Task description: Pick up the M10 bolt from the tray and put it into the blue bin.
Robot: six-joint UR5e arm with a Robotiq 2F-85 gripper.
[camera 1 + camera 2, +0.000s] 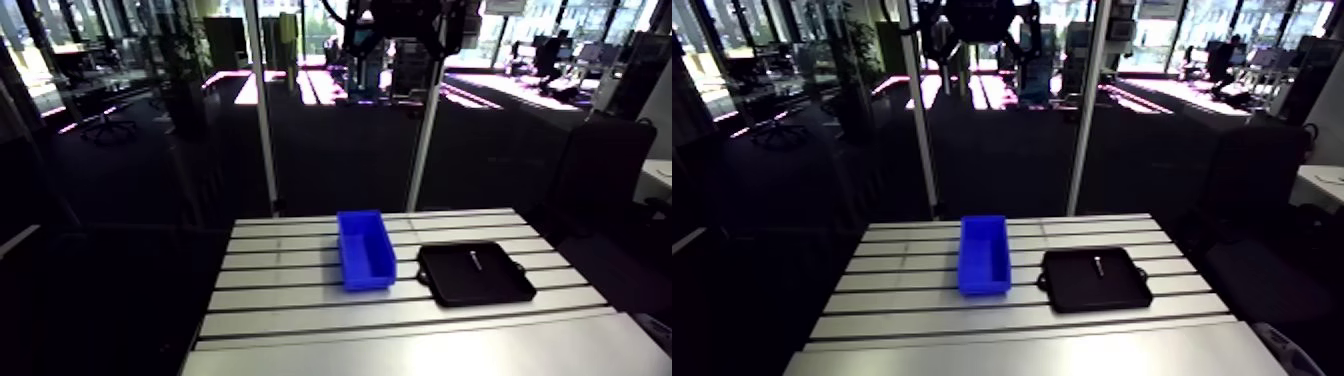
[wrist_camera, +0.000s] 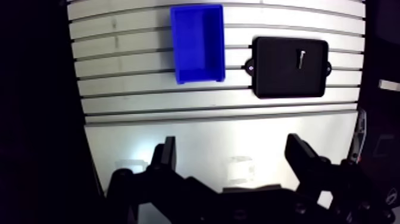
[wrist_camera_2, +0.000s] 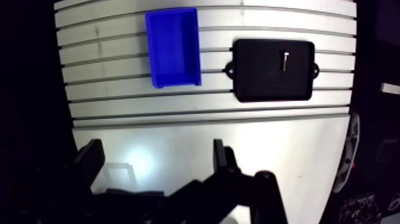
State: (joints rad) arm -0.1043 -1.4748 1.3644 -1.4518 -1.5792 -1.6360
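Slotted aluminium table [image 2: 149,89] fills the wrist view below you, and your gripper [image 2: 231,146] hangs high over its plain near strip, fingers [image 2: 297,152] spread wide with nothing between them, so you are ready to take hold but well apart from the work. Ahead of the gripper sits the blue bin [image 2: 197,42], open and with nothing showing inside, and just beside it the black tray [image 2: 290,83]. Your bolt [image 2: 302,58] lies flat in the tray, in the half away from the bin, its length running roughly parallel to the bin's long sides. It looks too small from here to tell which end is the head. Expect a light, stiff, smooth piece of metal that will likely roll or skid on the tray floor if you nudge it off-centre. Your best hold is probably across the shank, jaws closing square to its length, near the middle. Come straight down, and watch the fingertips do not catch the tray's rim.
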